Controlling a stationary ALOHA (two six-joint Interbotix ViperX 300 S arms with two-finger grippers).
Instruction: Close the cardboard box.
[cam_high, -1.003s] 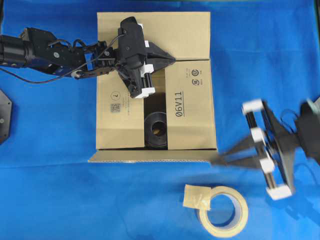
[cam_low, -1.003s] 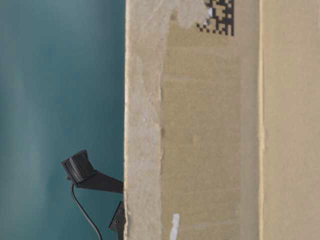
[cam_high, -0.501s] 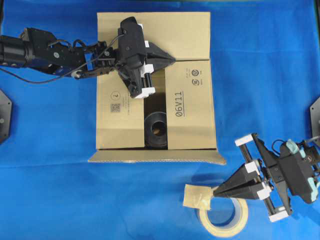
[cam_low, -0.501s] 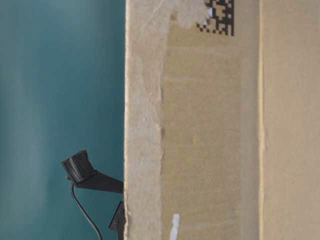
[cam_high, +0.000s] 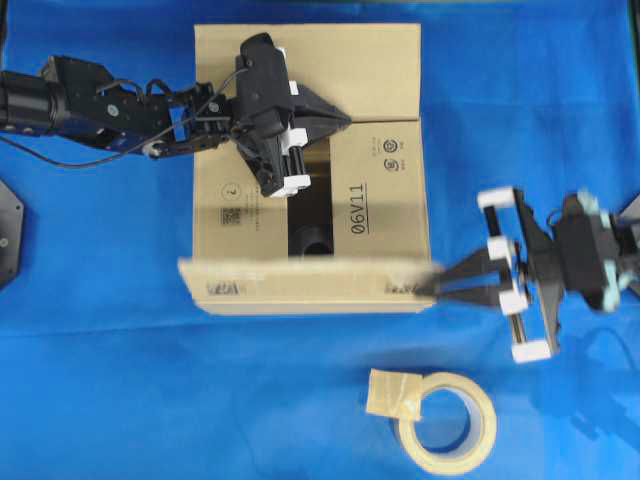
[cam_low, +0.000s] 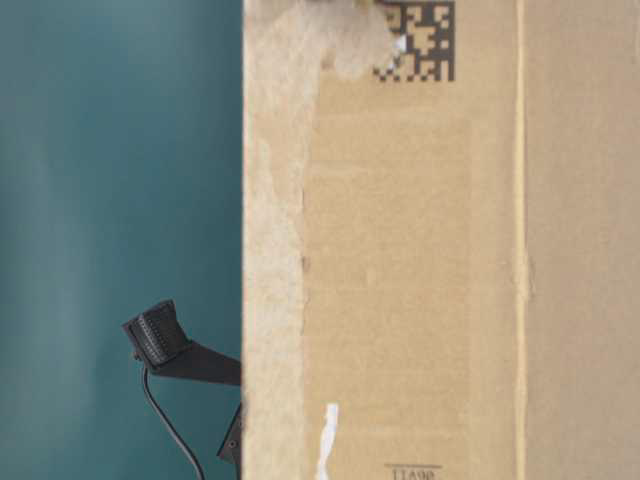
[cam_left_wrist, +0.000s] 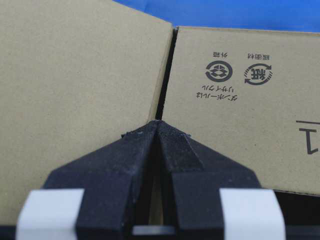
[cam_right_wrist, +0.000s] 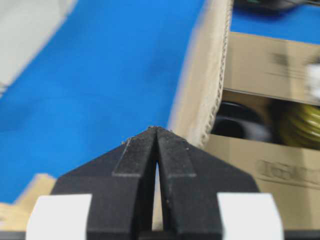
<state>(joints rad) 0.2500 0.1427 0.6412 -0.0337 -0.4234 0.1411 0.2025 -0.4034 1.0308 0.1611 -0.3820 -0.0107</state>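
Note:
The cardboard box (cam_high: 385, 190) lies mid-table, and its side fills the table-level view (cam_low: 420, 250). Its far, left and right flaps are folded flat, with a dark gap between the side flaps. The near flap (cam_high: 300, 282) stands raised and blurred over the front edge. My left gripper (cam_high: 346, 120) is shut, with its tips (cam_left_wrist: 159, 123) on the seam between the far and right flaps. My right gripper (cam_high: 433, 290) is shut, tips (cam_right_wrist: 156, 130) against the near flap's right end, whose corrugated edge (cam_right_wrist: 207, 85) rises just beyond them.
A beige tape roll (cam_high: 447, 423) with a loose tab lies on the blue cloth in front of the box. A black round object (cam_high: 312, 242) shows in the box's gap. A black mount (cam_low: 160, 340) stands left of the box.
The near flap has swung inward from standing nearly upright. My right gripper came down a little at the flap's right end. The left arm has not moved.

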